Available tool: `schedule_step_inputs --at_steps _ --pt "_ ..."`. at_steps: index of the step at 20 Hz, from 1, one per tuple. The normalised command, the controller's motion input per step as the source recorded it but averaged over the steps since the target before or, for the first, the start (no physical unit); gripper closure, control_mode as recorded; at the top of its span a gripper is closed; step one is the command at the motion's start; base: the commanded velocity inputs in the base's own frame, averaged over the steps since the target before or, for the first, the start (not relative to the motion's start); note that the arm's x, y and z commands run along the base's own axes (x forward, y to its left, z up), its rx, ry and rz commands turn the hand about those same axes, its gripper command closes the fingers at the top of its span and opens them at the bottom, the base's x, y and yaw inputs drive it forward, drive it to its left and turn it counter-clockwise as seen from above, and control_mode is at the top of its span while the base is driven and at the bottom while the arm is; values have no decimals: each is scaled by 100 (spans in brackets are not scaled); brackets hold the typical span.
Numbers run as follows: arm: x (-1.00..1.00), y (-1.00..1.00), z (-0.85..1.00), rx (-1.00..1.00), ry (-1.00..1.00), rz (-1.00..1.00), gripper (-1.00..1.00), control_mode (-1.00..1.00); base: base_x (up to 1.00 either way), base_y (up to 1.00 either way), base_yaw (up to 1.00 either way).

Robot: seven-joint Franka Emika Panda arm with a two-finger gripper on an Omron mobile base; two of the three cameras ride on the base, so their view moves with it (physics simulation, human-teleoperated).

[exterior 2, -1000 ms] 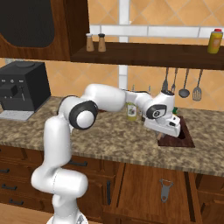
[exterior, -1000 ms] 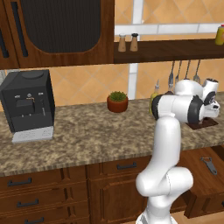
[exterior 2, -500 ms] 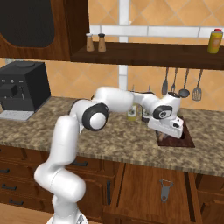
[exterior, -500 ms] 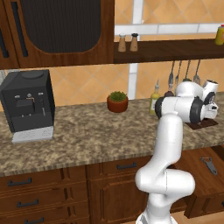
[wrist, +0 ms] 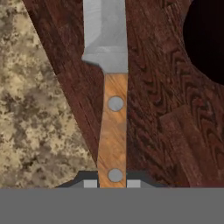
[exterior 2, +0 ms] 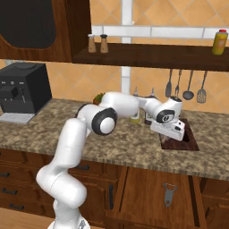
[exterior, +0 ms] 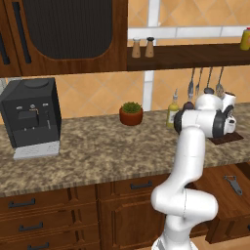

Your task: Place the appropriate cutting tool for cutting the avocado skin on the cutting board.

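Orange tiled wall [exterior: 97, 97], dark wood cabinets [exterior: 63, 34], speckled stone counter [exterior: 97, 151], wooden shelf [exterior 2: 147, 53]

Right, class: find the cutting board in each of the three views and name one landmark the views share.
Left base view: cutting board at the right edge of the counter, behind the arm's wrist.
Right base view: right of centre on the counter, under the claw.
Hand view: dark wood grain across the centre and right, under the knife.
Shared landmark: the speckled stone counter.
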Motion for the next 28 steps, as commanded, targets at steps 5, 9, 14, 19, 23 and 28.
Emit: schedule_step_inputs --at_steps 5,9,14,19,23,28 --pt "49 -10 -10 0 5 1 100 -100 0 0 0" --pt "19 -27 -8 0 4 1 100 -100 0 0 0" --pt "2 -24 -5 0 1 0 -100 -100 0 0 0" --pt "0 -6 0 0 0 0 -100 -100 0 0 0" --pt "-39 3 50 3 -3 0 -100 -100 0 0 0" --pt "-77 43 68 0 -8 0 -100 -100 0 0 0"
